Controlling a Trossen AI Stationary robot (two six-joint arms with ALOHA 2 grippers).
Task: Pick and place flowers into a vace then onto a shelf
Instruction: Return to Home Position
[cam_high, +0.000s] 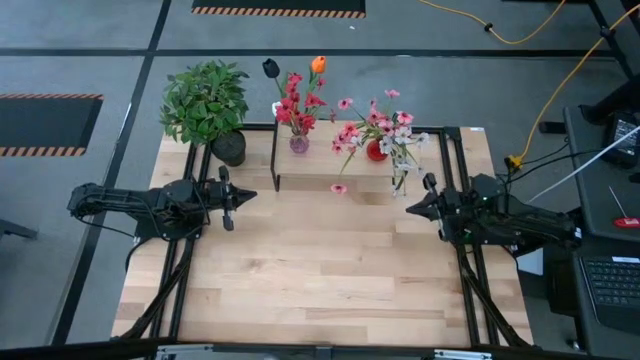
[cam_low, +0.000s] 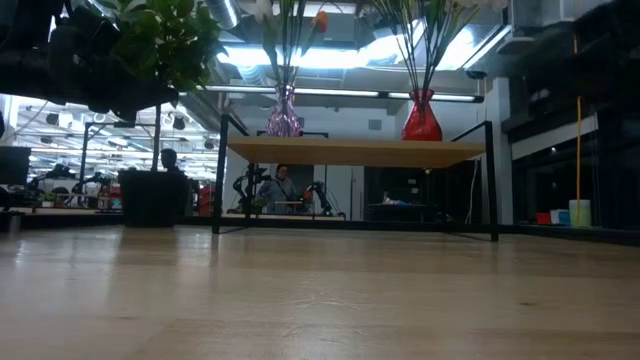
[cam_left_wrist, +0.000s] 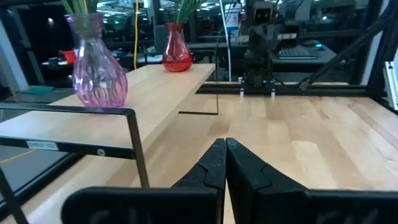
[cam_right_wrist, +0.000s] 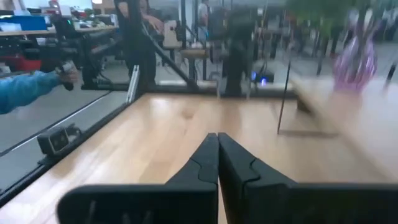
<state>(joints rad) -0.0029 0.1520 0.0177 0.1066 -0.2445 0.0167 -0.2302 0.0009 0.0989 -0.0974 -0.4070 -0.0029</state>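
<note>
Two vases stand on the light wood shelf: a clear purple vase with red and orange flowers, and a red vase with pink and white flowers. One pink bloom droops from the bouquet at the shelf's near edge. My left gripper hovers left of the shelf, shut and holding nothing. My right gripper hovers right of it, also shut and holding nothing. In the left wrist view the purple vase and red vase sit on the shelf top.
A bushy green potted plant stands at the table's far left corner beside the shelf. Black frame rails run along both table sides. Bare tabletop lies near of the shelf. A person's blue sleeve shows beyond the table.
</note>
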